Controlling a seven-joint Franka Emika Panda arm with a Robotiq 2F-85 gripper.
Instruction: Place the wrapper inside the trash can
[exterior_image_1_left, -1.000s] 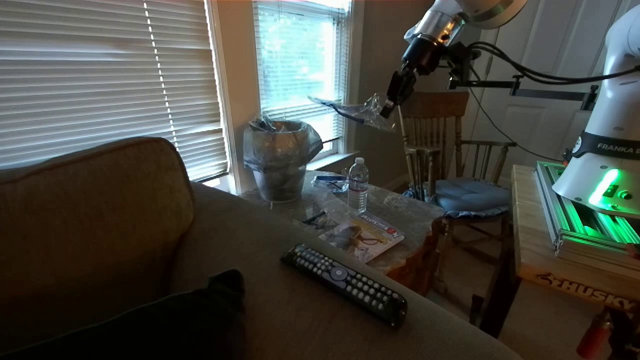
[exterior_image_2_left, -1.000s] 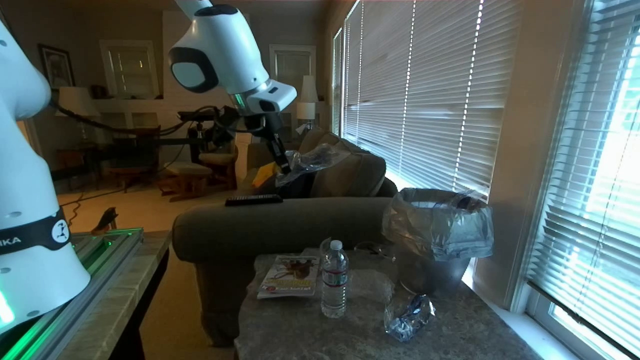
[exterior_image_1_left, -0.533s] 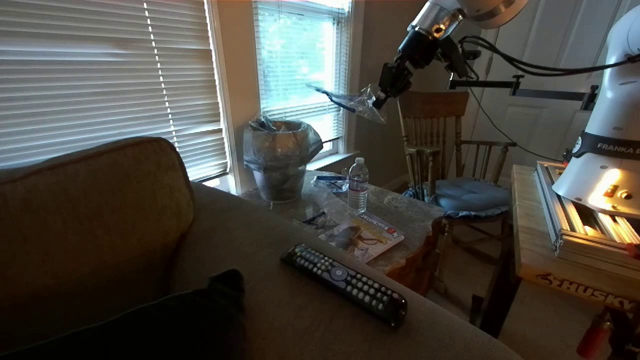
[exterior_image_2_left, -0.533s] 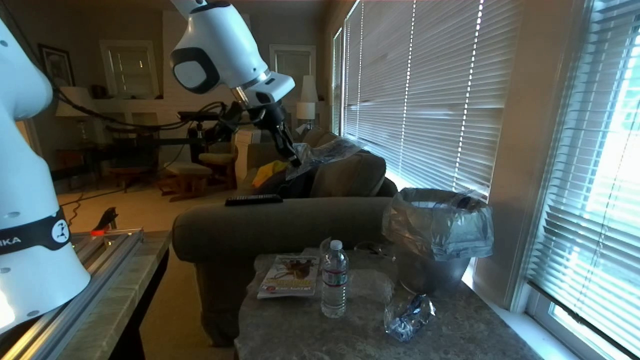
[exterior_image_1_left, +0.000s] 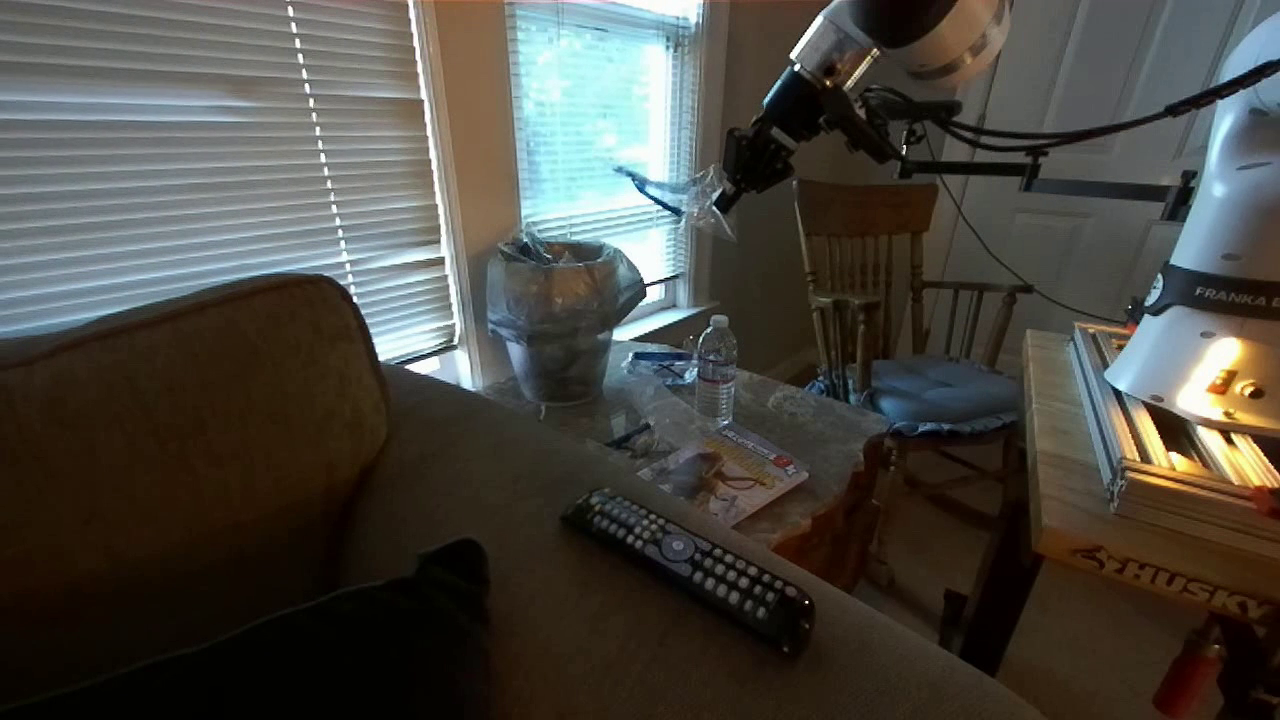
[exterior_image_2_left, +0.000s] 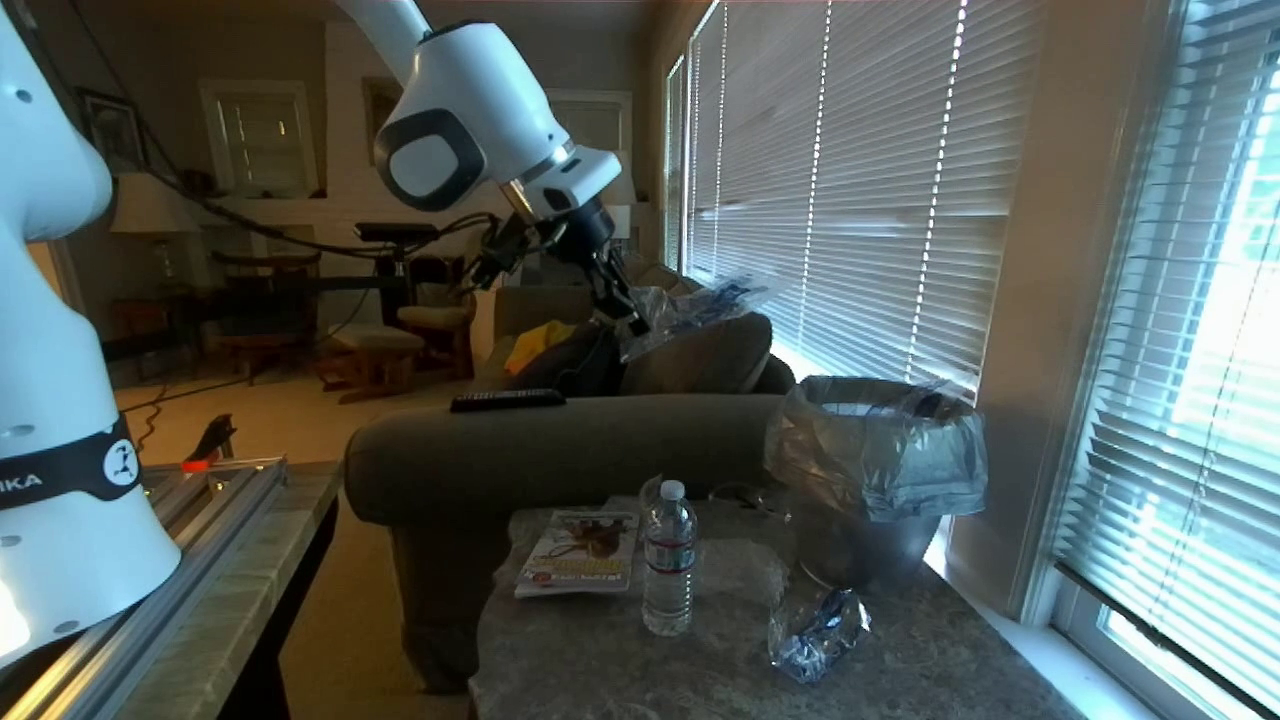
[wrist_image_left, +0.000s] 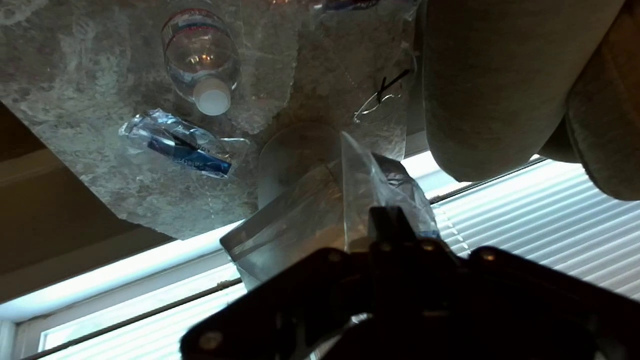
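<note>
Shifted right since the earlier frame: my tool, jaws pinched together on the wrapper, now mid-frame in an exterior view. I'd get the whole floppy-looking thing over the trash can at frame right before letting go.

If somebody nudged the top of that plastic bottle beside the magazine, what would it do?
The bottle would probably tip, being tall, narrow and upright. Once down, it might roll, since its body is round. Its clear, ridged plastic suggests it may give if squeezed.
</note>
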